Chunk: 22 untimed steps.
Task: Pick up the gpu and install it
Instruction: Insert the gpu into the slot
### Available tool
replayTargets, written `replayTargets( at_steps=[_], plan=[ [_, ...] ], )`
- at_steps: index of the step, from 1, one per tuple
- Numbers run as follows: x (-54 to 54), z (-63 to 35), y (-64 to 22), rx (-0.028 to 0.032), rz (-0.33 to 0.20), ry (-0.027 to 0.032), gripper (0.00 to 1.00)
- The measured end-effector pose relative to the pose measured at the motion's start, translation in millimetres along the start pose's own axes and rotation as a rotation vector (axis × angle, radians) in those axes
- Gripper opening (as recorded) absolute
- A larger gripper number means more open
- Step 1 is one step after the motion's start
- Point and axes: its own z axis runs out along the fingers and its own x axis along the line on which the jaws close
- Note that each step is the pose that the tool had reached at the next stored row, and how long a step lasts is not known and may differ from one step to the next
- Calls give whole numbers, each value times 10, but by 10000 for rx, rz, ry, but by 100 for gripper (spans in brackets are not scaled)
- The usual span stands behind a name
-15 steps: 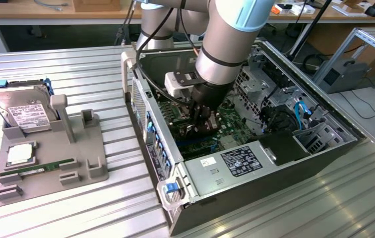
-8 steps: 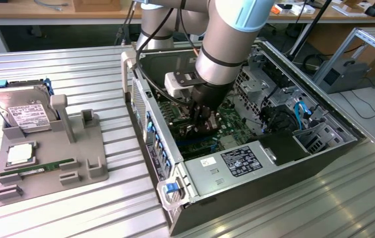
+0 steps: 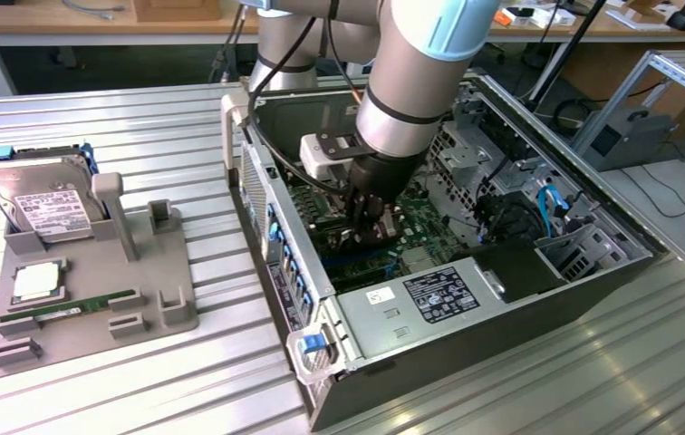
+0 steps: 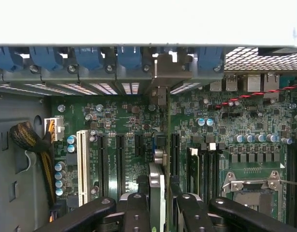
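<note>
Exterior view, left to right. One grey fixture tray (image 3: 89,299) sits on the ribbed metal desk (image 3: 536,381). It carries one hard drive (image 3: 43,201) with a white label, standing upright in a slot at the far end; one square silver chip (image 3: 35,281) lying flat; one green RAM stick (image 3: 71,308) lying in a groove near the tray's front. One grey upright post (image 3: 113,208) on the tray stands just beside the drive.

To the exterior view's right of the tray: one open computer case (image 3: 439,272), side panel off, motherboard (image 3: 421,231) exposed. One power supply (image 3: 439,292) with a label lies at the near end of the case.

One arm (image 3: 410,82) reaches down from the top of the frame, forearm angled steeply, wrist nearly vertical inside the case. End effector (image 3: 364,227) points down at the motherboard.

Wrist view: end effector (image 4: 158,203) is clenched on the gpu (image 4: 157,186), which is seen edge-on, thin and upright between the fingers (image 4: 136,210). Its pale end bracket (image 4: 160,89) lies up against the case's rear slot row. The card stands in line with a motherboard expansion slot; whether it is fully seated I cannot tell. Counted along the rear: five blue slot latches (image 4: 129,55). One white slot (image 4: 82,166) on the motherboard, with several black ones beside it.
</note>
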Motion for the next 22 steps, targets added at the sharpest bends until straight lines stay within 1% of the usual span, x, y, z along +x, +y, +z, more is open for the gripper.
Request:
replayTargets(
  at_steps=[2, 3, 4, 10, 17, 18, 19, 20, 21, 22],
  plan=[
    [-5, -47, 0, 10, -2, -5, 27],
    [-7, -96, 2, 4, -2, 24, 27],
    [-9, -119, 3, 4, -1, 27, 27],
    [-7, -119, 4, 3, -1, 31, 27],
    [-2, -98, 1, 5, 31, 38, 27],
    [-2, -97, 0, 7, 34, 69, 27],
    [-3, -97, -1, 8, 38, 140, 27],
    [-2, -97, -2, 10, 43, 277, 27],
    [-2, -98, -1, 11, 47, 378, 27],
    [-3, -97, 0, 12, 55, 564, 27]
  ],
)
